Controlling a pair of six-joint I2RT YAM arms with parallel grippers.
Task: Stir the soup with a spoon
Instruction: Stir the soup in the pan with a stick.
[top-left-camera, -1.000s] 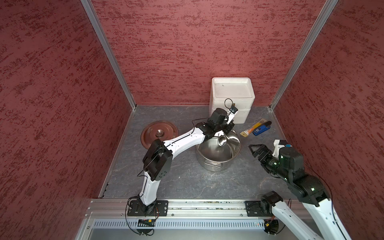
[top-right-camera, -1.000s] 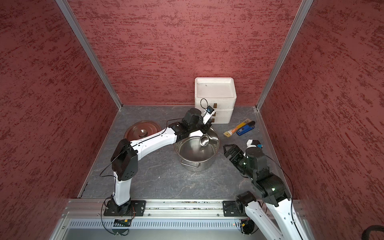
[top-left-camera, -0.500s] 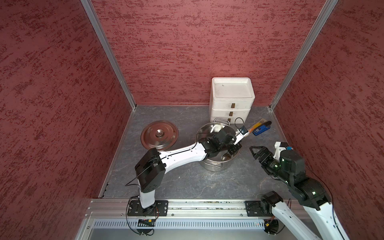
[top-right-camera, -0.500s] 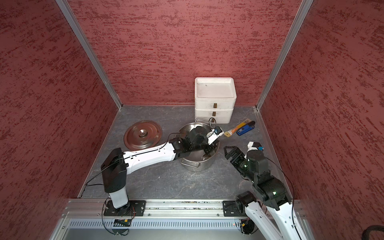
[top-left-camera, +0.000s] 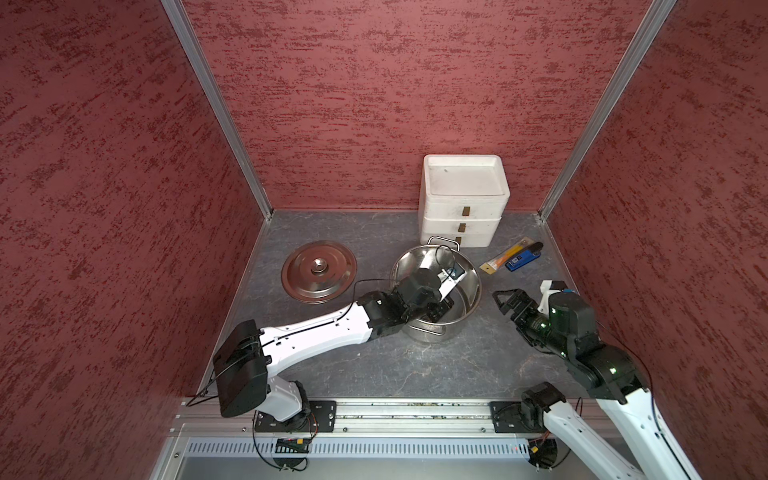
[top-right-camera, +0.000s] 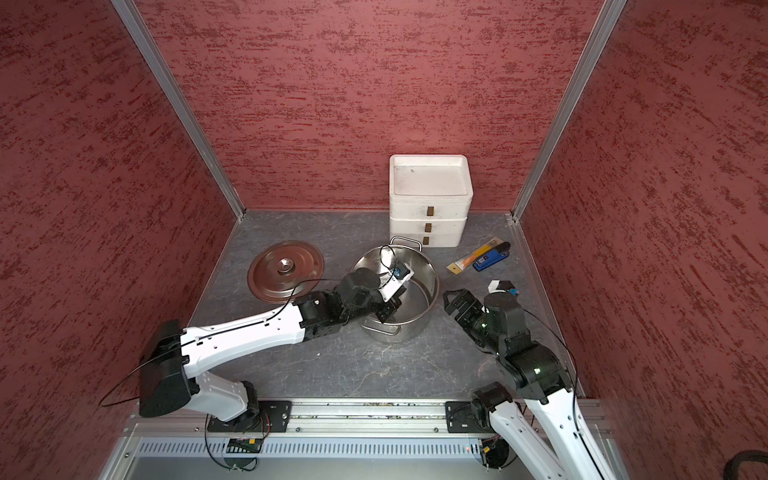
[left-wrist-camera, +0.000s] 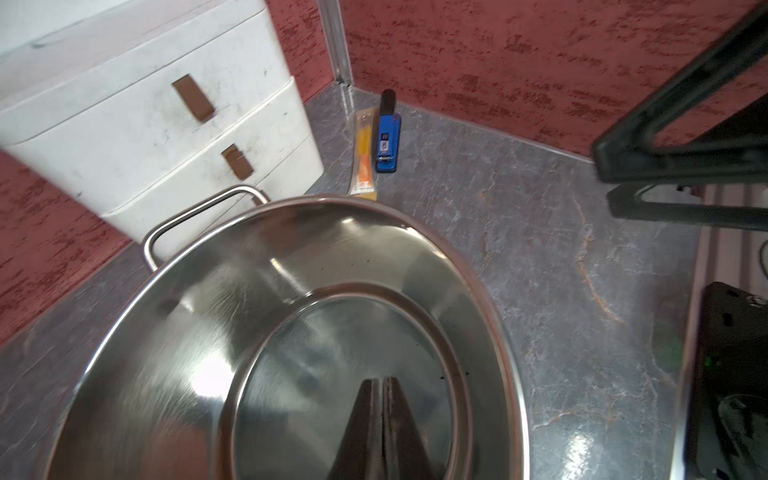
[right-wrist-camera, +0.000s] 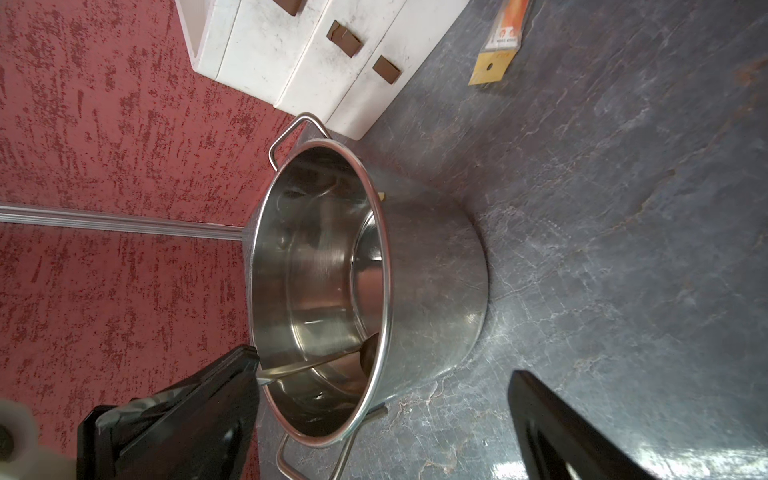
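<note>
Your left pincer (left-wrist-camera: 380, 380) is closed tight, tips pointing down into the pot (right-wrist-camera: 436, 291). The spoon (right-wrist-camera: 316, 360) slants away below those tips, its bowl low against the pot wall. The upper end of the handle disappears behind a finger of the right pincer (top-left-camera: 503, 305). I judge you are holding it, but no view shows the contact itself. No soup can be seen, only bare steel.

The first risk is the grip. The handle is thin and smooth, so it may pivot or slide between the jaws if the spoon's bowl catches where floor meets wall. Keep the bowl a little off the steel.

The second risk is the pot. It looks empty and light, and nothing braces it. Your right pincer stands wide open on the far side of the pot from the left one, near the pot but not touching it. A stroke that presses on the wall could push the pot across the counter (top-left-camera: 415, 365), toward that open pincer or toward the drawers (top-left-camera: 461, 208) just beyond.

The third risk is the rim. It passes close beside the left pincer's body, so a wide circle could knock it. Stir in small, slow loops near the middle.
</note>
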